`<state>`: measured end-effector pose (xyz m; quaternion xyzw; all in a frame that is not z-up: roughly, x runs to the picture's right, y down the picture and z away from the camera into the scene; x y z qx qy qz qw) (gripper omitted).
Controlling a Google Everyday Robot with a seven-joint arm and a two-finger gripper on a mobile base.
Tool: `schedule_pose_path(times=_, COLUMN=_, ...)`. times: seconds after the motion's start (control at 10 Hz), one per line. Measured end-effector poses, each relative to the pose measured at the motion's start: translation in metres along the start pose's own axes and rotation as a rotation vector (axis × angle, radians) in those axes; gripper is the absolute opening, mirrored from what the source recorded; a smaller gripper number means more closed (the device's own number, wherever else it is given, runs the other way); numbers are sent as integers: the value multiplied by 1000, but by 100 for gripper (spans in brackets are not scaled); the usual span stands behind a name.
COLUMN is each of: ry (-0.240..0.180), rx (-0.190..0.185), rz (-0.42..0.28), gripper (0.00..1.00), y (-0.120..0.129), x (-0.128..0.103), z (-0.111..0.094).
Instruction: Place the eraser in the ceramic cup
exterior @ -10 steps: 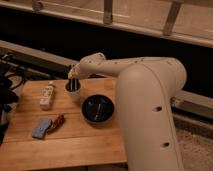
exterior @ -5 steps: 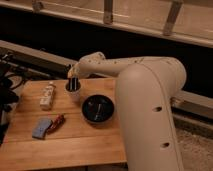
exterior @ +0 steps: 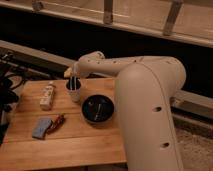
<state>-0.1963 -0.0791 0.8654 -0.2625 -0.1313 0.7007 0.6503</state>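
While the big white arm point(exterior: 150, 100) filled the right of the scene and reached left across the far edge, the wooden tabletop point(exterior: 75, 142) lay beneath it with its few things spread out. Near the middle sat the wide black bowl point(exterior: 98, 109), and just to its left and a little farther back stood the ceramic cup point(exterior: 74, 93), upright. A pale bottle-like thing point(exterior: 47, 96) lay to the left of the cup, and at the near left a blue block point(exterior: 42, 127) rested with a small red item point(exterior: 57, 123) touching its right side. The hand point(exterior: 73, 82) hung directly over the cup, its dark tips dipping to the rim or just inside; whether it was apart, together or clamped on something I cannot tell. Over the last second the arm held the same pose above the cup and every object kept its place. The eraser itself could not be made out at the hand or within the cup. My reading was that the task stood at its release step, with the drop either happening or just finished, and only a clean lift away remaining.
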Motion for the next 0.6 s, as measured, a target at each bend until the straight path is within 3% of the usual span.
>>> schedule_pose_path(times=0.6, ry=-1, rx=-3, rz=-8, gripper=100, y=6, x=-1, z=0)
